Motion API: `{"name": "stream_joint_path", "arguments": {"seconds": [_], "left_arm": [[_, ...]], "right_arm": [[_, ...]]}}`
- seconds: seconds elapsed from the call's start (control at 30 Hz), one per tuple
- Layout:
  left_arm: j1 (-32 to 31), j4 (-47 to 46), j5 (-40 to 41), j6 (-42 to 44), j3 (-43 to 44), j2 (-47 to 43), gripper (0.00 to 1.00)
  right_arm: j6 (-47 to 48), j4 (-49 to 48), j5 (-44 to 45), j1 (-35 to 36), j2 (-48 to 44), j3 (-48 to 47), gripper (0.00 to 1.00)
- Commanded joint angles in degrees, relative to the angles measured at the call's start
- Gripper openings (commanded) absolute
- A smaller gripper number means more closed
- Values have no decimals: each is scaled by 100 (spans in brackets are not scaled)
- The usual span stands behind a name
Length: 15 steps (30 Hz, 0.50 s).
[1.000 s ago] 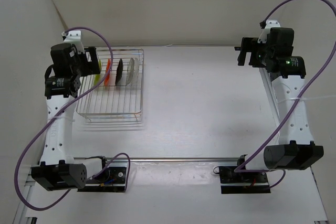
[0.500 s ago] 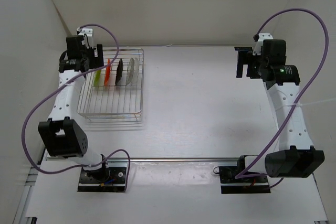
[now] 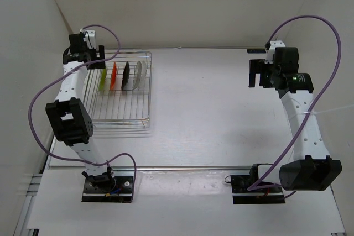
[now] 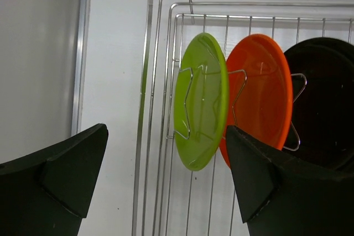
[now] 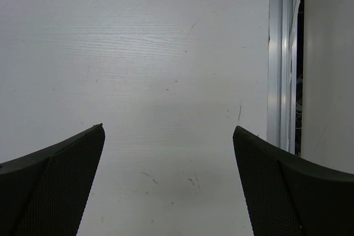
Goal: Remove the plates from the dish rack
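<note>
Left gripper is held over the far-left corner of the dish rack, jaws spread wide, nothing between them. In the left wrist view the lime green plate is framed in the gap between the two fingers, so it is judged to be the first pick. The approach is lined up, no contact is made yet.

The rack is set on the left part of the table, within the left arm's reach. All four plates are stood on edge in a row at the rack's far end, kept upright by wire dividers. Lime green is at the left, the orange-red plate just beside it, then the glossy black plate, then the clear plate, seen only from the top camera.

Narrow gaps are left between neighbours, so a careful entry is judged necessary: one finger at the green plate's outer face, one in the slot before the orange one. A knock on the orange plate is the likely risk. Nothing is unloaded; the task is judged at its start.

The tabletop right of the rack is judged the probable set-down area.

Right gripper is held over the far-right of the table, well apart from the rack, jaws wide, holding nothing. Only tabletop and the aluminium edge rail are seen beneath it. It is judged parked out of the way so the left arm can work alone.
</note>
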State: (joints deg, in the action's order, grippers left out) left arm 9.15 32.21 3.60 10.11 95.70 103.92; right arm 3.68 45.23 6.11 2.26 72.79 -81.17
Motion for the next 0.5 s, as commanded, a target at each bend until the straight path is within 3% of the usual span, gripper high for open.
{"name": "stream_joint_path", "arguments": {"seconds": [0.0,0.17,0.47], "left_arm": [[52,171,-324,88,230,-3,97],[52,348,-667,88,343,242,96],[52,453,-553,35,344,532,90]], "right_arm": [[89,-217,127,2,-213,4,100],[141,-217,127,2,-213,57,100],[141,-217,127,2,-266,57,100]]}}
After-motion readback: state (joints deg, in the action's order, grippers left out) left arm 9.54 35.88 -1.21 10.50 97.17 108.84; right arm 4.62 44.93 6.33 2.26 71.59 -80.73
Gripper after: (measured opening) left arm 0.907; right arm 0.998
